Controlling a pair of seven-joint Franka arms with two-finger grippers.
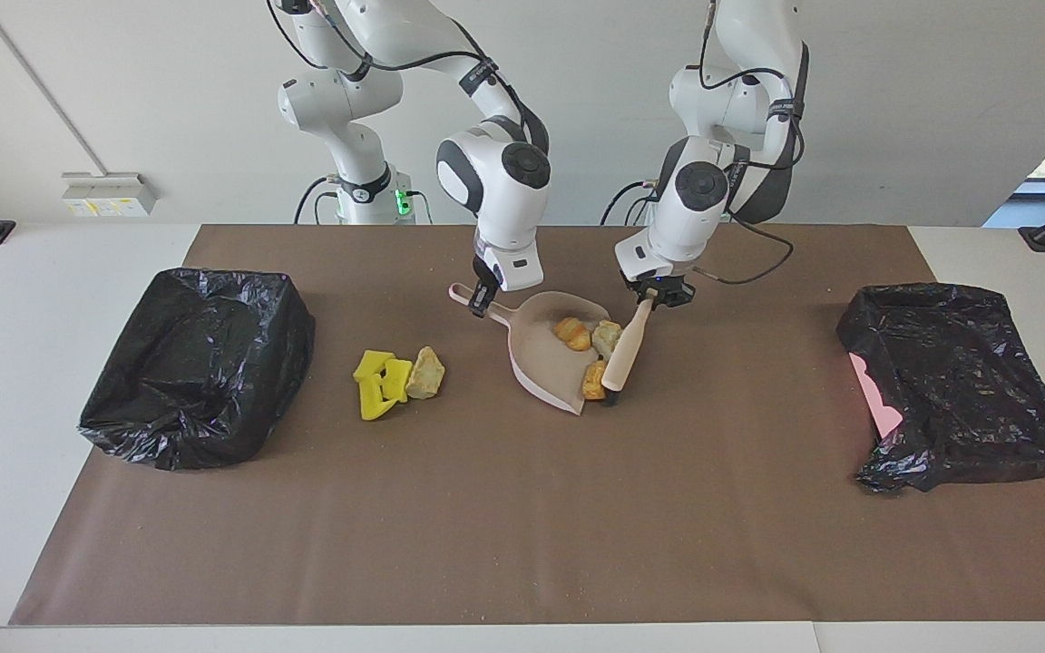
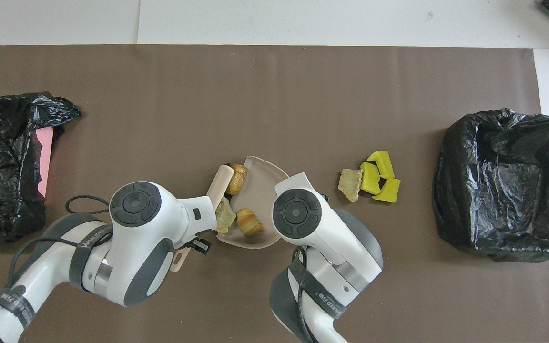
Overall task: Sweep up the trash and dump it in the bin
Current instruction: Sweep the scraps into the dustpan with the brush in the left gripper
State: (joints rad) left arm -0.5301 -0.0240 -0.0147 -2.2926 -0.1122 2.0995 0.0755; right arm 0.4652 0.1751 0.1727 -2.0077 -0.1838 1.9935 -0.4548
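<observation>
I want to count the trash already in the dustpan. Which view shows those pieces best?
The facing view: the three pieces lie uncovered in the dustpan, beside the brush. The overhead view shows them too, but the arm wrists cover part of the pan.

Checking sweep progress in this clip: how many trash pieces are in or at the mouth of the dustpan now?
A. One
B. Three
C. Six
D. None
B. An orange-brown piece and a pale chunk lie in the dustpan, and a second orange-brown piece sits at its open edge against the brush; the yellow wedges are still on the mat.
</observation>
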